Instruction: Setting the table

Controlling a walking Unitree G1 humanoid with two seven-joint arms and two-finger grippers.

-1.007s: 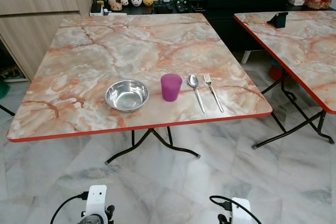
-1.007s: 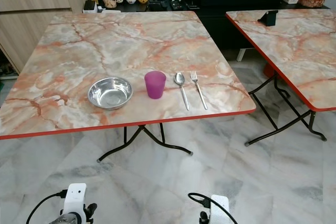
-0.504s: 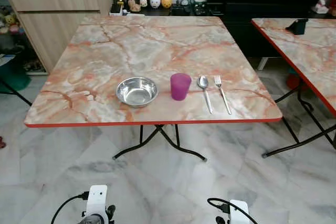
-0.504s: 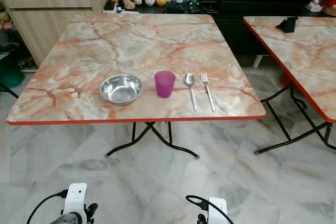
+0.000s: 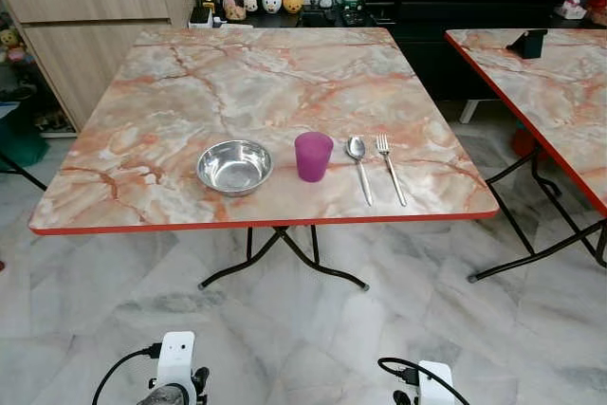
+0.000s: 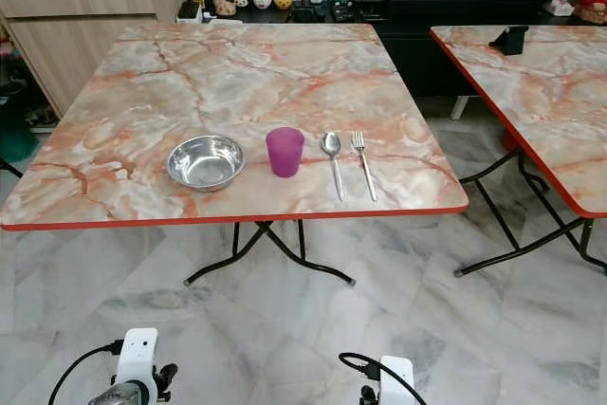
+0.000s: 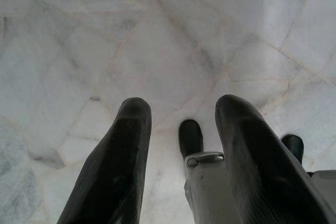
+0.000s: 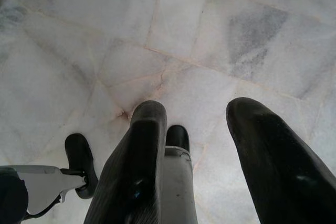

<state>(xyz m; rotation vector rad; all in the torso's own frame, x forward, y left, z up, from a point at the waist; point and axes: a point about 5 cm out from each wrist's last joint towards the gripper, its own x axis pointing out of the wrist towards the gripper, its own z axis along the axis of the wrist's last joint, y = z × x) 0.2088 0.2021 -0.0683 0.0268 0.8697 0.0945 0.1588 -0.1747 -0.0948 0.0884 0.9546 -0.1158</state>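
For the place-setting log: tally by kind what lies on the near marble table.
Bowl: 1
Cup: 1
Spoon: 1
Fork: 1
Total: 4, all on the table

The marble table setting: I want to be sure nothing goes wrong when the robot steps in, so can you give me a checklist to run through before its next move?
1. Left claw open and holding nothing, hanging over the floor tiles: ok.
2. Right claw open and holding nothing, hanging low: ok.
3. Steel bowl upright near the table's front edge: ok.
4. Purple cup upright, apart from the bowl and the spoon: ok.
5. Spoon and fork lying side by side, apart, handles toward the robot: ok.
6. Robot close enough to reach the marble table: not ok; bare floor lies between them.
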